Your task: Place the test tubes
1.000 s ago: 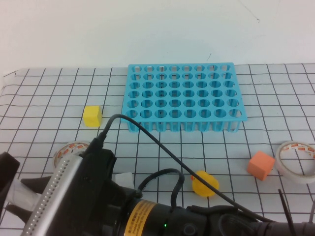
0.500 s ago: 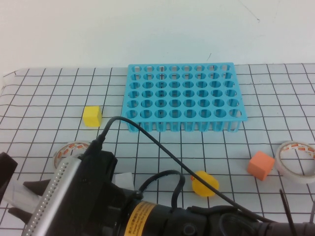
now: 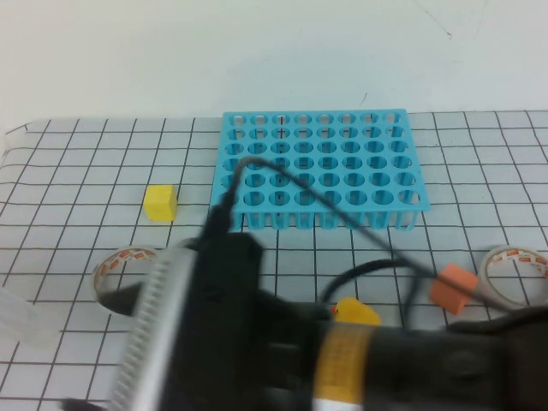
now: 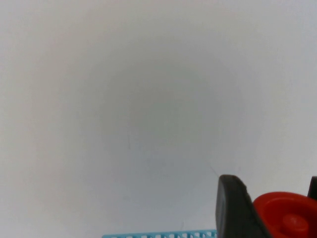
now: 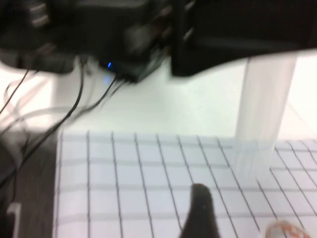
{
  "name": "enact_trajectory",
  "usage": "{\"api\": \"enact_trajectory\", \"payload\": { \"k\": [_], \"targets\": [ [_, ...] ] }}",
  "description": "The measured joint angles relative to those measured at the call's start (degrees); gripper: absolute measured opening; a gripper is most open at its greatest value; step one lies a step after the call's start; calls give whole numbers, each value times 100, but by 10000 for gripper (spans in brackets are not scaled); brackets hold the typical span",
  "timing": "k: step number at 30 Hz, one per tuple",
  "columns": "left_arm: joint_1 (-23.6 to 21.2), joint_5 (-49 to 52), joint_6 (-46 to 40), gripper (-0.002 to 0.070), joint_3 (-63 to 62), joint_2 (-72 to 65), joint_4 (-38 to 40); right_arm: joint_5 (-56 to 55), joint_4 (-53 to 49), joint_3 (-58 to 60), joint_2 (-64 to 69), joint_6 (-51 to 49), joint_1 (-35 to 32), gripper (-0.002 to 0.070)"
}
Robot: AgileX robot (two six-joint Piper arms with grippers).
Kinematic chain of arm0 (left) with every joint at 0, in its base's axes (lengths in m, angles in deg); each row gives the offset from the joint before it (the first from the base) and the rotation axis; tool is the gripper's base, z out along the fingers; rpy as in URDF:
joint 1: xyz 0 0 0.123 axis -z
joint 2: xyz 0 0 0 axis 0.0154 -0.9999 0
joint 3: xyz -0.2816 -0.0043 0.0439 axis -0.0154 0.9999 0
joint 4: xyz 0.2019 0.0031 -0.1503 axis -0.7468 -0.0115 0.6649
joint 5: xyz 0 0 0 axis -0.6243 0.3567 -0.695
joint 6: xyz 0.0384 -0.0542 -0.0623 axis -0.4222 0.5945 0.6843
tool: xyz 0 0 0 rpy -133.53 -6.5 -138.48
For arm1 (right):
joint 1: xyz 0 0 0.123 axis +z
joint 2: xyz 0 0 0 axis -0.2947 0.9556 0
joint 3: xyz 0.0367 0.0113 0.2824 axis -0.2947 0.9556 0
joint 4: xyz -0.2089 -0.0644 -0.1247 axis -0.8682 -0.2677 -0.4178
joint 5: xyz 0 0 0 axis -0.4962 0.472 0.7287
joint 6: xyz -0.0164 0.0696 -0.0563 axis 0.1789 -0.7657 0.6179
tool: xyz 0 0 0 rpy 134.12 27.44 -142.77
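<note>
High view, stock as it stands.

1. Sky-blue plastic test-tube rack point(image 3: 317, 175), many round holes, at the far middle of the white gridded tabletop point(image 3: 77, 163). No tube stands in any hole that shows.
2. Clear plastic test tube point(image 5: 263, 99) with a red cap point(image 4: 290, 218). It is off the rack, up in the air over the near left part of the tabletop and well apart from the rack.
3. Left gripper point(image 4: 271, 198). The jaws are closed on the tube at its red cap. It points toward the far wall, with the rack's edge just showing below.
4. Right gripper point(image 5: 200, 208). It is high over the grid near the tube and apart from it. Whether it is open or closed I cannot tell.
5. Black robot arm point(image 3: 385, 368), lying across the near foreground.
6. Bystanders: small yellow cube point(image 3: 160, 203), orange cube point(image 3: 454, 287), a roll of tape point(image 3: 120, 264) on the left, a second tape roll point(image 3: 514, 276) on the right, and a yellow round lump point(image 3: 355, 312).

Progress, by my reckoning: early. One tube is in hand and none is seated. The carry to the rack and the lowering into a hole are both left to do.
</note>
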Motion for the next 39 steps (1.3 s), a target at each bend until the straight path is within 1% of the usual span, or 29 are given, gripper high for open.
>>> {"api": "enact_trajectory", "payload": {
  "k": [2, 3, 5, 7, 9, 10, 12, 15, 18, 22, 25, 30, 34, 39],
  "targets": [
    [0, -268, 0, 251, 0, -79, 0, 576, 0, 0, -293, 149, 0, 480],
    [0, -419, 0, 252, 0, -124, 0, 887, 0, 0, -449, 185, 0, 449],
    [0, -631, 0, 252, 0, -286, -37, 1465, -96, 0, -745, 225, 0, 355],
    [0, -699, 0, 251, -97, -527, -104, 2105, -375, 0, -1016, 263, 0, 223],
    [0, -769, 0, 251, -257, -852, -206, 2668, -659, 0, -1250, 263, 0, 106],
    [0, -796, 0, 252, -352, -996, -242, 2958, -819, 0, -1374, 196, 0, 71],
    [0, -937, 0, 251, -553, -1375, -403, 3499, -1157, 0, -1594, -89, 0, 35],
    [0, -1391, 0, 251, -797, -1951, -579, 4234, -1964, 0, -1925, -814, 0, 13],
    [0, -1810, 0, 251, -1026, -2547, -686, 5049, -2703, 0, -2191, -1571, 0, 8],
    [0, -1899, 167, 251, -1414, -3348, -746, 5752, -3460, 98, -2613, -2206, 0, 8],
    [0, -1651, 238, 251, -1791, -3977, -856, 5754, -3898, 393, -3057, -2609, 0, 6],
    [0, -718, 261, 251, -2614, -4840, -1257, 5715, -4380, 1206, -3929, -3329, 0, 6],
    [0, -118, 261, 251, -3166, -5370, -1335, 5616, -4558, 1978, -4602, -3781, 0, 6],
    [0, 367, 261, 251, -3814, -6037, -1812, 5379, -4712, 2949, -5417, -4545, 0, 6]
  ]
}}
